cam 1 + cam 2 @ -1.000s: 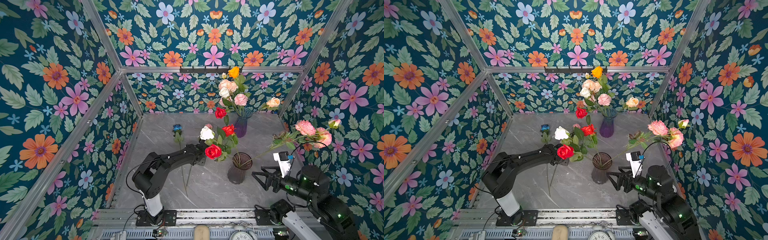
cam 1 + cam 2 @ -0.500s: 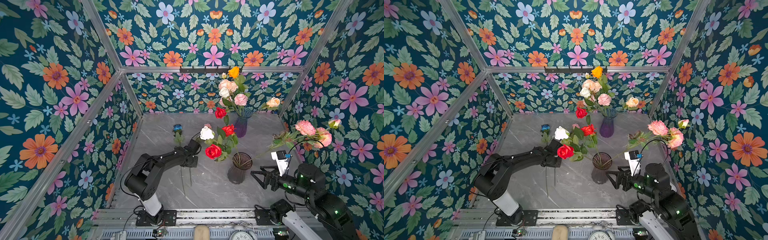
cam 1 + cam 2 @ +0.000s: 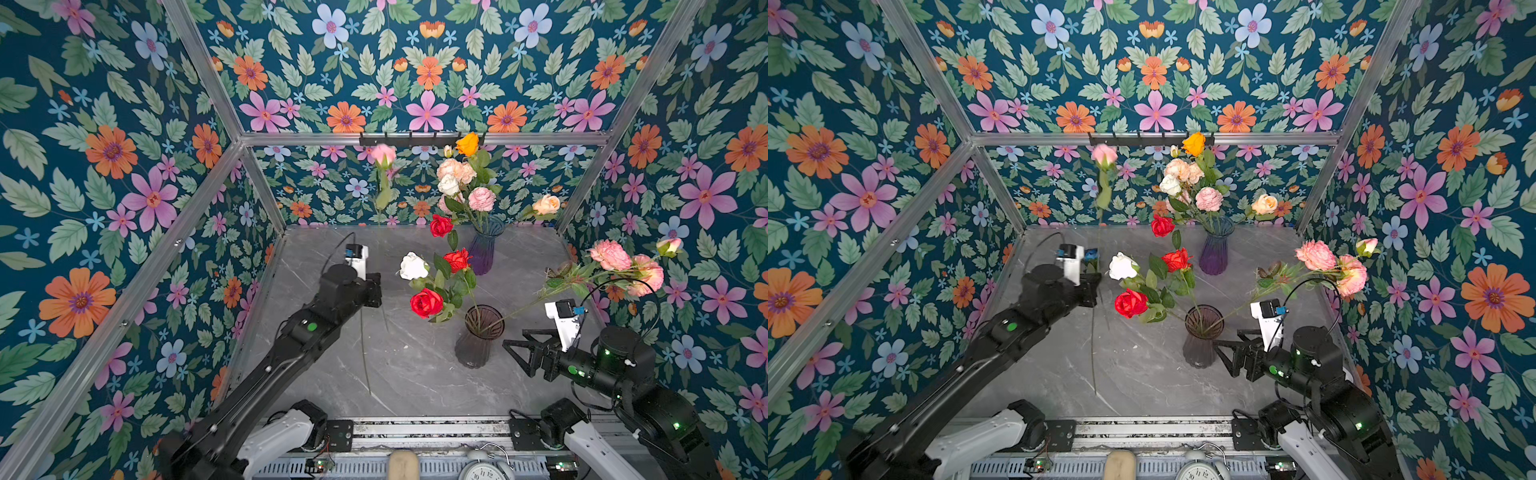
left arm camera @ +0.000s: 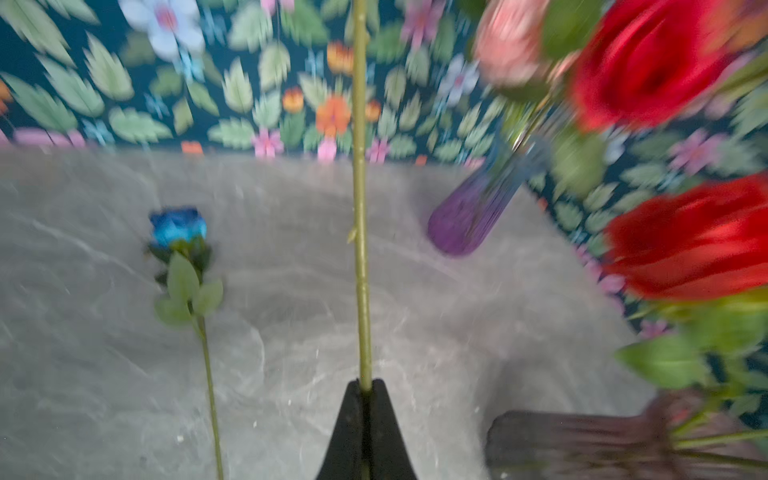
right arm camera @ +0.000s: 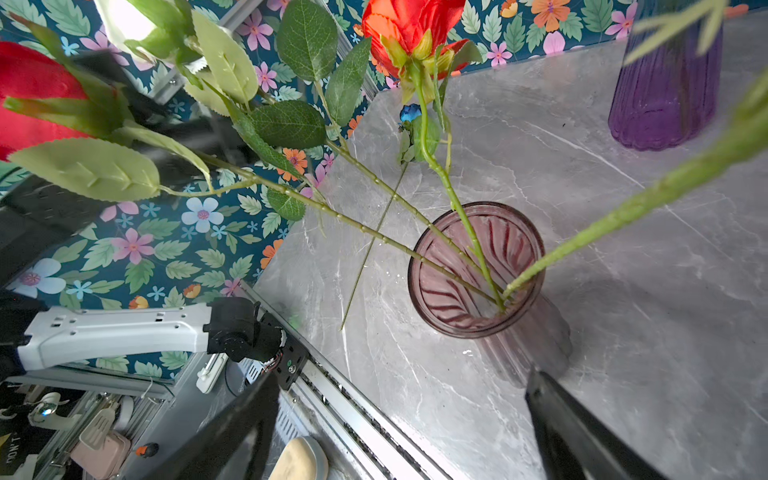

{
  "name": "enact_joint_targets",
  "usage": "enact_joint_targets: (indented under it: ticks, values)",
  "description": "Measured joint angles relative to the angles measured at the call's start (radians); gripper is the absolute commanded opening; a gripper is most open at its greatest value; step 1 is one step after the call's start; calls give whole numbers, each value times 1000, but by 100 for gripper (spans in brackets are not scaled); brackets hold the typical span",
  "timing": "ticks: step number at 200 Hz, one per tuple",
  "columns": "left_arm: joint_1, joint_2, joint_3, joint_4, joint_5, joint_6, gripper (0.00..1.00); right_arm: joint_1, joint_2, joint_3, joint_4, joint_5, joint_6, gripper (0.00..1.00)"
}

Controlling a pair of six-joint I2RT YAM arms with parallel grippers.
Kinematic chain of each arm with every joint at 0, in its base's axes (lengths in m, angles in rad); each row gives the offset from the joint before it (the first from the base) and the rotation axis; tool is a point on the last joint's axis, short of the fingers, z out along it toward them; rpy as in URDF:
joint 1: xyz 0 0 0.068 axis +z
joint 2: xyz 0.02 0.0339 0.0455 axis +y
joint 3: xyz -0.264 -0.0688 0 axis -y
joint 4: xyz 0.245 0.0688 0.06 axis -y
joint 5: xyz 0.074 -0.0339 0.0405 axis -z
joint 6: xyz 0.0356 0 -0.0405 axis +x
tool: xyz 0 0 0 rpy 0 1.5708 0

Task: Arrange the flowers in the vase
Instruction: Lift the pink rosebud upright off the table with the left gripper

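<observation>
While the right gripper's [image 5: 403,380] fingers [image 5: 575,436] stand apart, the left gripper [image 4: 365,388] clamps a pink flower [image 3: 383,156].

Free room: we see bare table [image 3: 415,386] at the front.
In the way: red roses [image 3: 427,302] lean out over the dark vase [image 3: 473,345].

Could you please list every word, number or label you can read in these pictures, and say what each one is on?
"11 12 1": dial of the alarm clock at the front edge, in both top views; rest cut off.
"DON'T": sideways on a dark object in the right wrist view, partly cut off.
Nothing else is legible.
</observation>
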Motion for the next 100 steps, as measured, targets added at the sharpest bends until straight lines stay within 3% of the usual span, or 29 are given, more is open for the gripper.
enact_joint_targets:
  ticks: [20,37,70,100]
  values:
    - [0,-184,16,108,5,0,0,0,20,-4,13,-11,-10,94]
    - [0,-221,83,195,74,0,0,0,59,12,39,-48,-23,97]
    - [-20,-89,182,376,362,-101,0,0,73,56,117,-183,-26,96]
    - [-182,48,214,419,430,-106,0,0,93,105,167,-288,-24,89]
